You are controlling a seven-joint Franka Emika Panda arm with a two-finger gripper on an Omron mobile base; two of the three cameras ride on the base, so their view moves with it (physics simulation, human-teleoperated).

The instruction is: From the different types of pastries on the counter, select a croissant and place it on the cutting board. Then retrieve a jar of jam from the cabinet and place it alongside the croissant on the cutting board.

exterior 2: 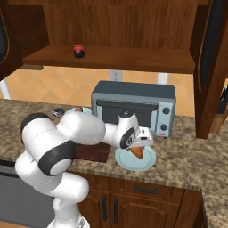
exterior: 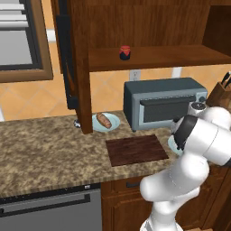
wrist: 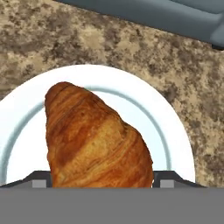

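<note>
At lower centre of the hand view, croissant (wrist: 94,140) between open gripper (wrist: 101,180) fingers, not yet gripped, over pale plate (wrist: 175,131); cutting board (exterior: 136,150) bare, jar of jam (exterior: 125,53) on cabinet shelf (exterior: 158,56).

Granite counter (exterior: 45,144) has the cutting board (exterior: 135,150), toaster oven (exterior: 162,106) and two blue plates (exterior: 110,122) (exterior 2: 147,162) on it (jam jar (exterior: 125,53) sits on the cabinet shelf (exterior: 171,56)).
</note>
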